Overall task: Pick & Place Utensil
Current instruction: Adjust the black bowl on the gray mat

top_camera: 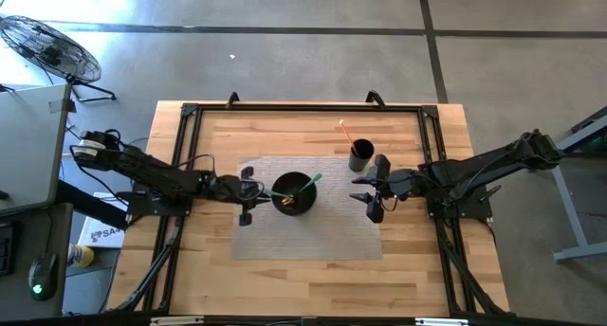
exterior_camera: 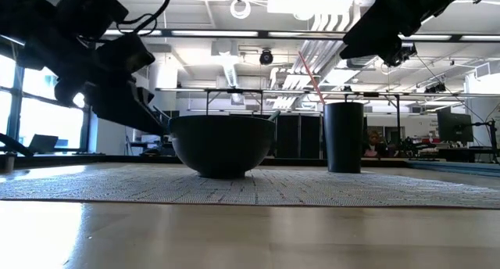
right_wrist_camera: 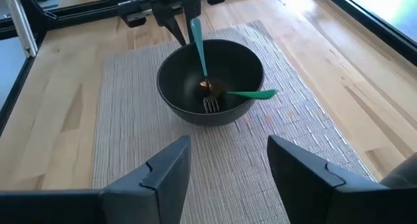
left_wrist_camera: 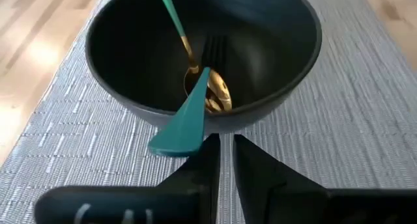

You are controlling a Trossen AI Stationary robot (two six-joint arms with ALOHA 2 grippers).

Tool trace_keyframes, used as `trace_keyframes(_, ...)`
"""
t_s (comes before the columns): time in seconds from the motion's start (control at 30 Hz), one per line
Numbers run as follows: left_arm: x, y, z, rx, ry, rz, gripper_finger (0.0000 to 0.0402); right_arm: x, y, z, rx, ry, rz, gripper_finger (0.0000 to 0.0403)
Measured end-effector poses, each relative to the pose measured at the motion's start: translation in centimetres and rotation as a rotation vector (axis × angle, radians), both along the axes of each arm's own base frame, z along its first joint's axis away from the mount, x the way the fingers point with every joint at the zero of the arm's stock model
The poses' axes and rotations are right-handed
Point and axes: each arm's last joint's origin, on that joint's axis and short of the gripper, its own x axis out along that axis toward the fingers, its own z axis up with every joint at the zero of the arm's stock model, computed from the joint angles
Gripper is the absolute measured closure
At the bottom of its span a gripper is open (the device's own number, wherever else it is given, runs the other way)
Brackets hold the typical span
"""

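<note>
A dark bowl (top_camera: 294, 195) (left_wrist_camera: 293, 87) stands on a grey woven mat (top_camera: 322, 236). In it lie a gold spoon (left_wrist_camera: 218, 94) and a fork (right_wrist_camera: 210, 105), with two teal handles. One handle (left_wrist_camera: 179, 129) leans over the rim toward my left gripper (left_wrist_camera: 226, 146). The other handle (right_wrist_camera: 257, 93) points toward the table's right. My left gripper sits at the bowl's left side, its fingers a narrow slit apart with nothing between them. My right gripper (right_wrist_camera: 228, 142) is half open, hovering right of the bowl. A dark cup (top_camera: 360, 157) holds an orange stick (top_camera: 346, 132). My left gripper reaches slantingly down from the table's left. The free end of the teal handle (left_wrist_camera: 195, 142) lies right beside one fingertip (left_wrist_camera: 210, 149), outside the slit between the fingers. Whether they touch, I cannot tell.
The cup (exterior_camera: 344, 136) stands on the mat's far right part, close behind my right gripper (top_camera: 365, 189). A black frame (top_camera: 303, 108) runs round the wooden table top. Bare mat lies on the near side of the bowl.
</note>
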Motion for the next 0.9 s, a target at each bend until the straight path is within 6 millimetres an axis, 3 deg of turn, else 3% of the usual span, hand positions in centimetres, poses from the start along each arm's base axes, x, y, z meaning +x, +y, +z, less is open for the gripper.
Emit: trace_keyframes(0.9,3.2,-0.4,-1.4,0.083,-0.090,-0.047,0.0362,0.0,0.0,0.1,-0.013,-0.007,0.004,0.0206)
